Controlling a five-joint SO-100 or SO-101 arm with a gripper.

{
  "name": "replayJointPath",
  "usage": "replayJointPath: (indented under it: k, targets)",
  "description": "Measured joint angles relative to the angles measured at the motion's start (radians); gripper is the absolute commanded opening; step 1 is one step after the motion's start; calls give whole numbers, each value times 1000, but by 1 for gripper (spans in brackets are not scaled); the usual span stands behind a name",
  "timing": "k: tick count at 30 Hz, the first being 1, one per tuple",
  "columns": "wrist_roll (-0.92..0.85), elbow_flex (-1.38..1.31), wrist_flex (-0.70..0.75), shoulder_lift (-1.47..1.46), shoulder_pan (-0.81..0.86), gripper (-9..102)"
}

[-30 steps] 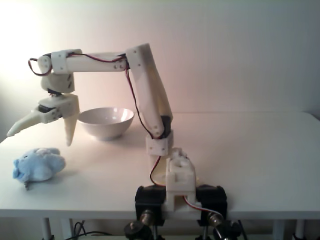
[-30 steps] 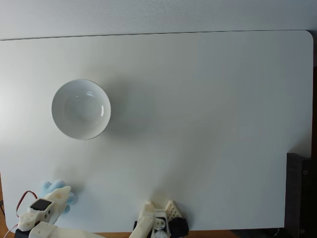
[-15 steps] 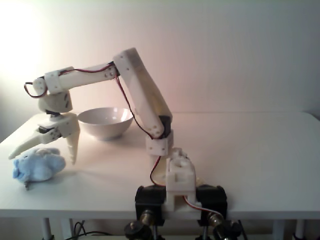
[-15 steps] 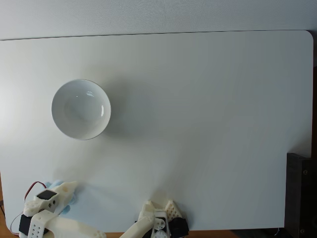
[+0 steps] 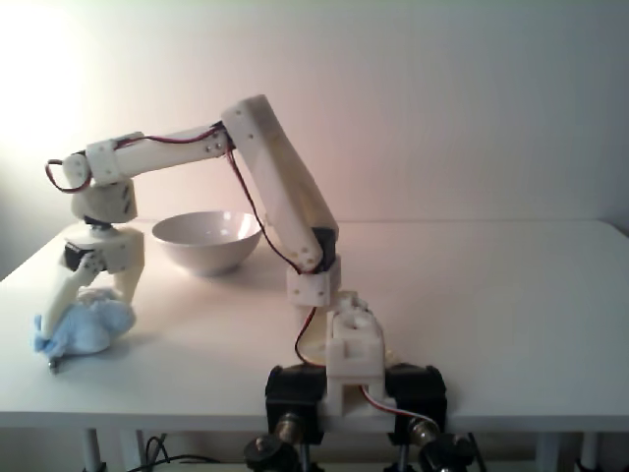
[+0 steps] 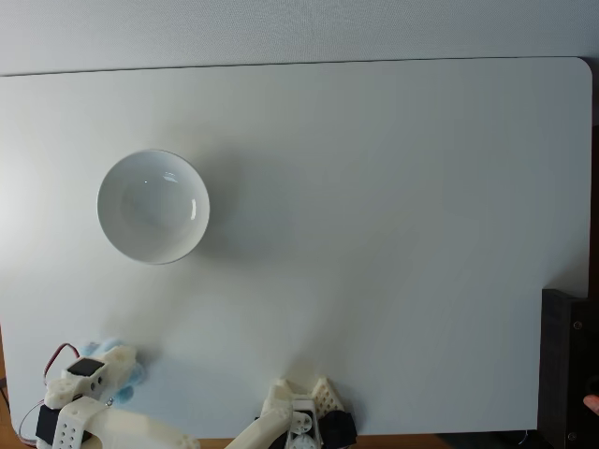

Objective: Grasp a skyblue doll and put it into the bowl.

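One skyblue doll (image 5: 84,328) lies on the white table (image 5: 491,295), at about 7 o'clock from the bowl (image 5: 206,240) in a fixed view, well apart from it. Gripper (image 5: 90,300) reaches down with fingers still open at the doll's top, closing around it. From above, bowl (image 6: 153,206) sits at 12 o'clock of the gripper (image 6: 114,367), doll (image 6: 137,373) peeking out beside it.

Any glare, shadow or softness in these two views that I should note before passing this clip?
In the front fixed view, a bright glare washes out the upper-left wall and the whole picture is soft, so the skyblue doll at the gripper lacks detail. In the top-down fixed view, light is even; the bowl casts a faint shadow rightward.
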Motion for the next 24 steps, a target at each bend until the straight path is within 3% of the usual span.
replayJointPath:
  k: [6, 24]
  targets:
    - [-3, -8, 0, 3, 0, -1]
    - [-8, -11, 11, 141, 5, 0]
